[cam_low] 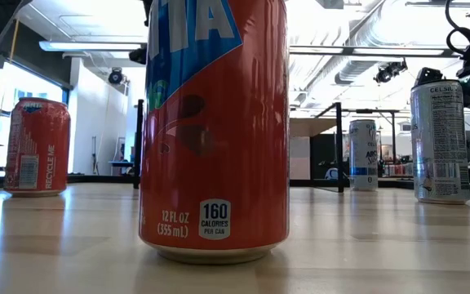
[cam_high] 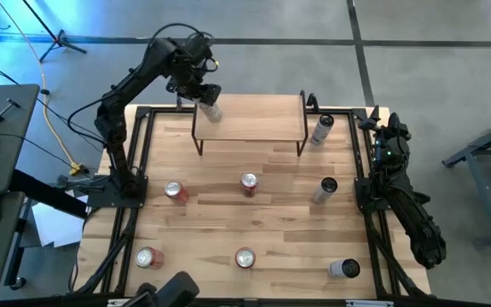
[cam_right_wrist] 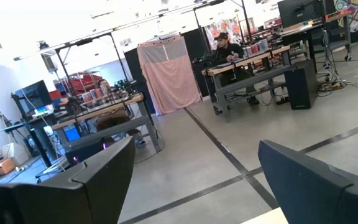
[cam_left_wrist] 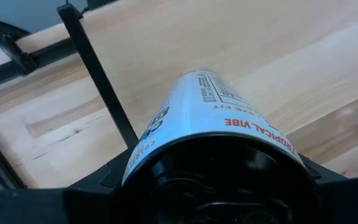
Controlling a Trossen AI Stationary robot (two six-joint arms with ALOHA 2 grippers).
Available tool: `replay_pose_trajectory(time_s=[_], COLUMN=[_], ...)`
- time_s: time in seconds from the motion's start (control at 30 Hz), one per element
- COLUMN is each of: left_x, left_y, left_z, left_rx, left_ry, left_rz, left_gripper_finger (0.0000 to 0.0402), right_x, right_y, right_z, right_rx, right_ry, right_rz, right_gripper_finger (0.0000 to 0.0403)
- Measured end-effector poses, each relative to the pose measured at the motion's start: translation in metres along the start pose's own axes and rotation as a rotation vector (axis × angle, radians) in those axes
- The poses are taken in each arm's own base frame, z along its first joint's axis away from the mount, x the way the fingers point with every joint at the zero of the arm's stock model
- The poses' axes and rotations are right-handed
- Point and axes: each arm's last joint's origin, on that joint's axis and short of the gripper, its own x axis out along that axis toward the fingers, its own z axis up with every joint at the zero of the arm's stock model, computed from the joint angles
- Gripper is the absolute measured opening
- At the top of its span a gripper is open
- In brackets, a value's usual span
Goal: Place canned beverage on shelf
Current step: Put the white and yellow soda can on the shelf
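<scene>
My left gripper (cam_high: 199, 92) is shut on a white can (cam_high: 210, 110) over the far left corner of the shelf (cam_high: 254, 126), a low riser with a light wooden top on thin black legs. In the left wrist view the can (cam_left_wrist: 210, 118) points away from the camera over the wood, beside a thin black shelf bar (cam_left_wrist: 98, 81). I cannot tell whether the can touches the board. My right gripper (cam_right_wrist: 191, 186) is open and empty, parked at the table's far right corner (cam_high: 375, 121). My left gripper pinches the white can between its two fingers, one on each side of the end nearest the wrist (cam_left_wrist: 143, 155). The fingers (cam_left_wrist: 98, 183) come slanting down from the table's far left side. The can is tilted, its free end (cam_left_wrist: 197, 73) pointing down at the shelf top.
Several cans are on the tabletop: red ones (cam_high: 175, 191) (cam_high: 248, 183) (cam_high: 149, 257) (cam_high: 244, 257) and silver ones (cam_high: 321, 130) (cam_high: 324, 189) (cam_high: 344, 269). A red can (cam_low: 215, 122) stands large in the low view. Black rails (cam_high: 130, 183) edge the table.
</scene>
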Motion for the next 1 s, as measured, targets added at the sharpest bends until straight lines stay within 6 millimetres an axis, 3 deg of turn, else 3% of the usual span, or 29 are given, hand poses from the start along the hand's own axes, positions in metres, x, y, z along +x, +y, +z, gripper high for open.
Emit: replay_pose_trajectory(time_s=[0.2,0.7,1.0], left_x=[0.005,-0.009,-0.003], left_y=[0.001,0.003,0.0], left_z=[-0.001,-0.01,-0.012], left_rx=[0.036,0.047,0.052], left_ry=[0.018,0.019,0.027], left_rz=[-0.001,-0.037,-0.019], left_gripper_finger=[0.0221,0.0222,0.0228], right_x=[0.0,0.0,0.0], right_y=[0.0,0.0,0.0], right_z=[0.0,0.0,0.0], right_rx=[-0.001,-0.001,-0.001], right_ry=[0.002,0.002,0.002], right_rz=[0.0,0.0,0.0], right_gripper_finger=[0.0328,0.0328,0.0328])
